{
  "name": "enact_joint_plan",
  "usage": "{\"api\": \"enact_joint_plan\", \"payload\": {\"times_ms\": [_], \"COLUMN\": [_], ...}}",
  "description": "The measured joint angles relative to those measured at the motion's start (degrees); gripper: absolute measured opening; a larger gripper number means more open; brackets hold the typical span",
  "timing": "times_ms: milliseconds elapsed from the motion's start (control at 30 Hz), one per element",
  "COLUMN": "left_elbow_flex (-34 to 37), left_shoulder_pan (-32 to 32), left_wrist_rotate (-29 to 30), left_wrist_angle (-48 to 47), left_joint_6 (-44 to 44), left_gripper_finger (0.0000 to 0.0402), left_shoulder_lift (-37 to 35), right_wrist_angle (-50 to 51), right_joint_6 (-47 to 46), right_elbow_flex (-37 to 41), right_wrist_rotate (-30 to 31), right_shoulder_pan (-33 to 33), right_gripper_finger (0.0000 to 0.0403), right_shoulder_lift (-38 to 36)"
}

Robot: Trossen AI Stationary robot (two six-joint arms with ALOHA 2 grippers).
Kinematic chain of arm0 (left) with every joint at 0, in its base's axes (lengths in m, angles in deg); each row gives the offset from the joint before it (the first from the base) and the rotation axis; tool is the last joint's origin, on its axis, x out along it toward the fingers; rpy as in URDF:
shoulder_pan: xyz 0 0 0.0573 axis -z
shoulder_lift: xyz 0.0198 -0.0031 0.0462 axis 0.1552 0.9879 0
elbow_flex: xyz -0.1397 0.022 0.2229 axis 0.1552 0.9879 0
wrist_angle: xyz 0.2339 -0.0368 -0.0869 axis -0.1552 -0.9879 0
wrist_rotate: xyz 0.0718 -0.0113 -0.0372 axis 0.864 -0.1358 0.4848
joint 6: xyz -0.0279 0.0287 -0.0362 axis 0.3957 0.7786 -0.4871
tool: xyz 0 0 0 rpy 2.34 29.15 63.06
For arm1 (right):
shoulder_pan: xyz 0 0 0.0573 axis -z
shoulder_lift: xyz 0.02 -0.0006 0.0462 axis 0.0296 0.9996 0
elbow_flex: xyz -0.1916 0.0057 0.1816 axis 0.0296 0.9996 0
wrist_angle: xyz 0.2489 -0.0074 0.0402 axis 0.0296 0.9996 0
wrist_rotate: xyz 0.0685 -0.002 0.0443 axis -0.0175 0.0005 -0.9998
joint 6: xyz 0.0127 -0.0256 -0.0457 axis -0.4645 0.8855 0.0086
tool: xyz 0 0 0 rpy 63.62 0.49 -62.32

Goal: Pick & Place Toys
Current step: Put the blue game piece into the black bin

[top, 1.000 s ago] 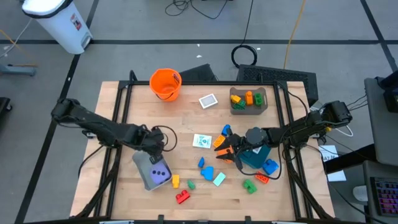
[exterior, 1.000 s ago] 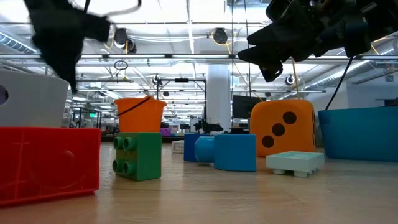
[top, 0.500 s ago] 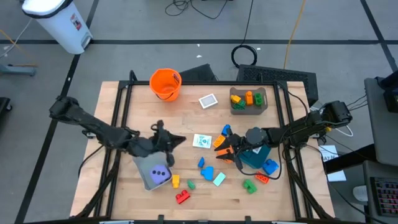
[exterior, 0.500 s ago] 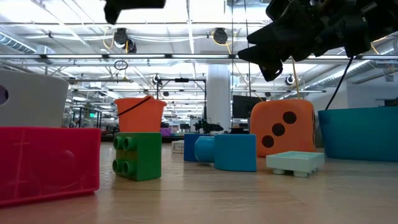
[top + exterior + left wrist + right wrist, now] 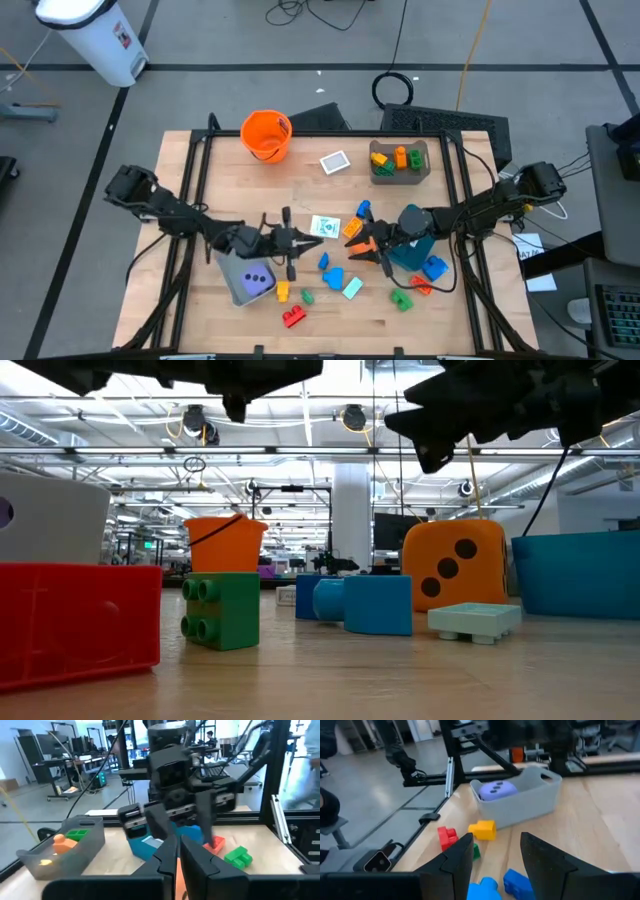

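My left gripper [image 5: 303,240] hovers above the table's middle, pointing toward its right edge, with its fingers [image 5: 170,855] close together and nothing held. My right gripper [image 5: 363,240] is open and empty, well above the orange dotted die [image 5: 455,565], which rests on the table. The purple die [image 5: 495,790] lies in the grey bin [image 5: 232,272]. Two blue blocks [image 5: 332,272], a pale teal block [image 5: 352,288], a yellow block [image 5: 283,291], a red block [image 5: 293,317] and green blocks [image 5: 402,298] lie on the table's near half. A white card [image 5: 324,227] lies flat at the middle.
The teal bin [image 5: 408,257] stands under my right arm, with a blue block [image 5: 433,268] beside it. A grey tray [image 5: 400,160] holding several blocks, a second card [image 5: 335,161] and the orange bucket [image 5: 266,134] stand along the far side.
My left gripper has gone from above the grey bin toward the table's right edge and turned from pointing down to pointing level at my right arm. The purple die stays in the bin.
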State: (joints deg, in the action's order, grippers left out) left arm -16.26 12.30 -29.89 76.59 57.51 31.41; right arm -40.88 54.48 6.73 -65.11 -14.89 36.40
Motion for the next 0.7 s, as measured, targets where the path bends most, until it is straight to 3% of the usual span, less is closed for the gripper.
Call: {"api": "enact_joint_plan", "payload": {"times_ms": [200, 400, 567, 700], "left_elbow_flex": [0.0, -0.1, -1.3, -2.0], "left_shoulder_pan": [-3.6, -8.1, -12.1, -13.7], "left_wrist_rotate": [-6.3, -14.1, -19.1, -24.1], "left_wrist_angle": [0.1, 1.7, 0.3, -2.1], "left_joint_6": [-4.6, -2.2, -0.9, -0.9], "left_gripper_finger": [0.0031, 0.0047, 0.0121, 0.0198], "left_shoulder_lift": [-0.1, -1.0, -2.1, -2.7], "right_wrist_angle": [-3.2, -4.9, -3.3, 9.8], "right_joint_6": [1.5, 5.2, 6.6, 6.7], "right_elbow_flex": [0.0, 0.0, 0.0, -3.2], "right_wrist_rotate": [3.6, 8.1, 7.8, 12.8], "right_shoulder_pan": [0.0, 0.0, -1.7, -6.6], "right_gripper_finger": [0.0155, 0.0155, 0.0155, 0.0155], "right_shoulder_lift": [0.0, 0.0, -0.9, -3.8]}}
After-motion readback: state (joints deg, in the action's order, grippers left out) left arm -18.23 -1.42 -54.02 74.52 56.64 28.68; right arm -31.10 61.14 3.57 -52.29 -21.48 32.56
